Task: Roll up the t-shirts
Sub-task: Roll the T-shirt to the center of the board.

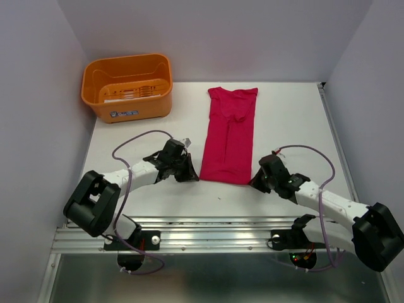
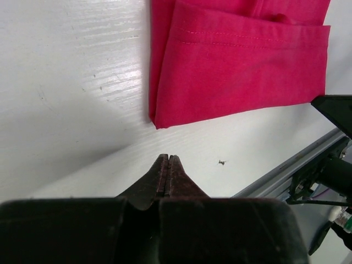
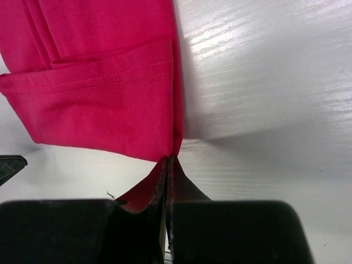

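Progress stands at about the halfway mark, by your cameras. The shirt [image 1: 230, 136] lies flat in the middle of the desk [image 1: 297, 120], folded lengthwise into a narrow strip, collar end far from you and hem end near the arms. That is the shape you want for rolling, and the hem end is already turned up once, so the rest of the roll is left to do. Only one shirt is in view.

Your left hand [image 2: 168, 159] is clenched and empty, low over the desk just beside the near left hem corner, not touching it. Your right hand [image 3: 169, 160] is clenched too, its tips right at the near right hem corner. You can't tell whether a bit of cloth is nipped between them.

The basket [image 1: 136, 107] sits at the far left corner, well apart from the shirt and out of the rolling path. A small speck [image 2: 221, 162] lies on the desk near the hem. It looks harmless. Nothing else lies between the hands and the hem.
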`<state>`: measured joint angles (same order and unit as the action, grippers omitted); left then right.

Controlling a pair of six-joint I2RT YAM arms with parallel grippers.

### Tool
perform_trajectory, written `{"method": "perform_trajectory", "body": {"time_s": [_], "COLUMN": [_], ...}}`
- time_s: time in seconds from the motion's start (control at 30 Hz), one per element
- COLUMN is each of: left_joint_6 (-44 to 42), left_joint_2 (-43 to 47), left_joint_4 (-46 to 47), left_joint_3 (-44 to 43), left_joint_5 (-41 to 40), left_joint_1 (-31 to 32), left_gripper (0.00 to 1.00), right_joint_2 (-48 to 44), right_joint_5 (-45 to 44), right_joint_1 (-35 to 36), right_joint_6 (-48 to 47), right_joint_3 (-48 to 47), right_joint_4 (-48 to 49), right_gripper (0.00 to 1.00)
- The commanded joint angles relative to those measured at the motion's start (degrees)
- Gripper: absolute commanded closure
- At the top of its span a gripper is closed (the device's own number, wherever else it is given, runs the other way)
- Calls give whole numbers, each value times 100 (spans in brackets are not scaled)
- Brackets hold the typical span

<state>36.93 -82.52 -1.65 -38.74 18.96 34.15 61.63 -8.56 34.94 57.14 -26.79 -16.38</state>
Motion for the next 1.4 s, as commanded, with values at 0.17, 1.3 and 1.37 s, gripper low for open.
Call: {"method": "perform_trajectory", "body": {"time_s": [0.17, 1.3, 1.37], "left_joint_6": [236, 438, 491], "left_joint_2": [210, -203, -63], "left_joint_4": [121, 569, 517], "left_joint_3": [174, 349, 446], "left_joint_5": [-279, -235, -235], "left_joint_1": [48, 250, 320], "left_gripper": [50, 100, 100], "right_joint_2": [-151, -511, -520], "right_joint_5": [12, 319, 512], "right_joint_1": [-22, -22, -22], "right_joint_6": [25, 69, 34], "right_joint_3": [130, 358, 306], "right_joint_4": [-41, -287, -356], "right_gripper": [99, 99, 99]}}
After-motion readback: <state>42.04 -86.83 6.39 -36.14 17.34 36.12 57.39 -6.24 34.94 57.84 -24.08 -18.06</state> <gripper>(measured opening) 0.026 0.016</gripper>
